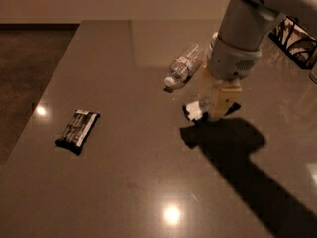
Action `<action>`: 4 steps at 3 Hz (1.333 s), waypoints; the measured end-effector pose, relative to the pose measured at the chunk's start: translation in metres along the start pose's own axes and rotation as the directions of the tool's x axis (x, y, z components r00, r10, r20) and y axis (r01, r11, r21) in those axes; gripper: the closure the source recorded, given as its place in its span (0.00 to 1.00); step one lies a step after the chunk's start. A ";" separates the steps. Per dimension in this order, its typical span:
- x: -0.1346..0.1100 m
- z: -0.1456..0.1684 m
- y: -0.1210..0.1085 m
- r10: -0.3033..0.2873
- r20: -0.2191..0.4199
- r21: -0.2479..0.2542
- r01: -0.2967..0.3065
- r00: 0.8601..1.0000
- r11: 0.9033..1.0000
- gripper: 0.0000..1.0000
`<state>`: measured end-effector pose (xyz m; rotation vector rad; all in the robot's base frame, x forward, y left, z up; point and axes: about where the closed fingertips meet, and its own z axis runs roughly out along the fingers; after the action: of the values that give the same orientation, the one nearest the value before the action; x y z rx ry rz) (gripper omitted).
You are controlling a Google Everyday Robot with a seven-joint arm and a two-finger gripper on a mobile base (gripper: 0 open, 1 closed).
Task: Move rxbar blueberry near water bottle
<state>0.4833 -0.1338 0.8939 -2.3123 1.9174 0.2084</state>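
Note:
The water bottle point(182, 67) lies on its side on the dark table point(124, 192), white cap toward the front left. My gripper point(214, 109) hangs just right of and in front of the bottle, pointing down. It is shut on the rxbar blueberry point(194, 112), whose white panel sticks out to the left of the fingers. The bar is held a little above the table, with its shadow underneath. The middle of the bar is hidden by the fingers, and its dark other end sticks out to their right.
A smaller black bar with white lettering point(78, 128) lies near the table's left edge. A dark wire basket point(296, 39) stands at the back right. The arm's shadow falls across the front right of the table.

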 end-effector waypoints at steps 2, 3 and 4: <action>0.005 0.014 -0.085 0.179 0.025 0.102 -0.180 0.984 0.978 1.00; 0.018 0.030 -0.106 0.216 0.006 0.106 -0.216 0.976 0.971 0.82; 0.030 0.038 -0.112 0.211 -0.015 0.089 -0.209 0.977 0.974 0.59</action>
<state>0.5976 -0.1351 0.8524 -2.0657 2.1381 0.1157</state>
